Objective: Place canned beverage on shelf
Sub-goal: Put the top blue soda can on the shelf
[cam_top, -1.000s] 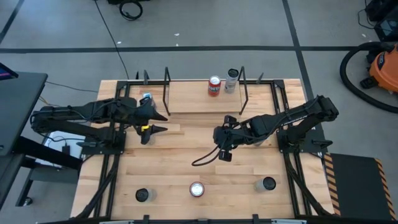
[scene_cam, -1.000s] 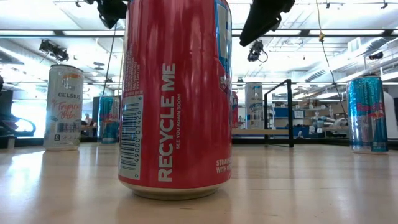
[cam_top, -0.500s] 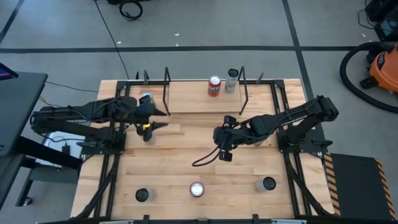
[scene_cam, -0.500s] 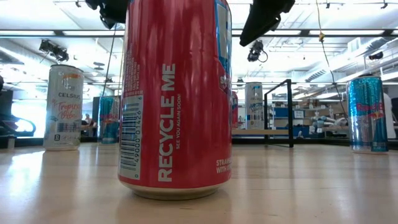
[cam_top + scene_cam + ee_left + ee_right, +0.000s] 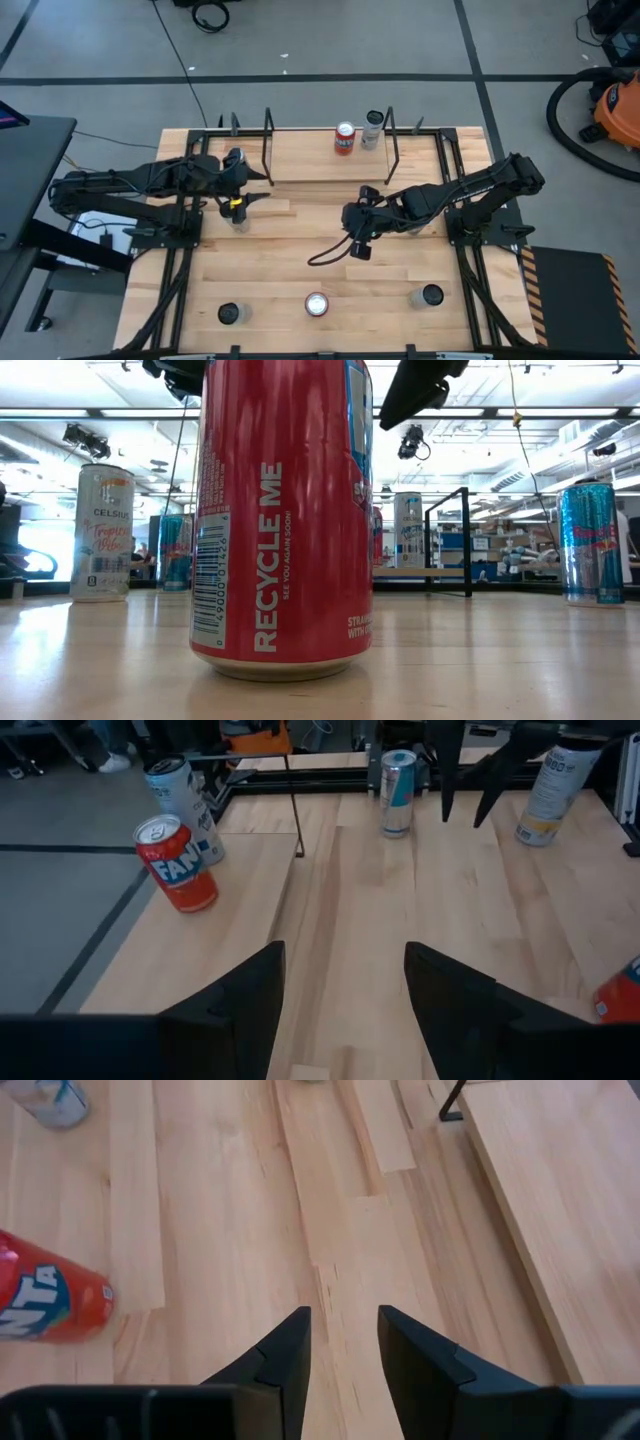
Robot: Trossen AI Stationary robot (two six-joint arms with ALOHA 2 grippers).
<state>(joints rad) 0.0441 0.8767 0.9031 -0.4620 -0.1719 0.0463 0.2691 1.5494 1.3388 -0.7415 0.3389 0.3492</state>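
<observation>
The shelf (image 5: 310, 160) is a light-wood board between black rod uprights at the table's far edge. A red Fanta can (image 5: 345, 138) and a white can (image 5: 373, 128) stand upright on its right half. Three more cans stand along the near edge: one at the left (image 5: 230, 313), a red one (image 5: 316, 303) in the middle, one at the right (image 5: 430, 296). My left gripper (image 5: 258, 190) hangs open above the table at the shelf's left end, empty (image 5: 343, 948). My right gripper (image 5: 352, 228) hangs over the table's middle, open by a narrow gap, empty (image 5: 345, 1315).
A blue-and-silver can (image 5: 175, 550) stands on the table left of the shelf, close to my left gripper. Another blue-and-silver can (image 5: 397, 790) stands beyond the shelf's right upright (image 5: 292, 800), under my right arm. The shelf's left half is bare board.
My left gripper has swung its fingertips a little toward the table's far edge. In the high view its two fingers lay one above the other a second ago and still do. My right arm and all cans have kept still.
</observation>
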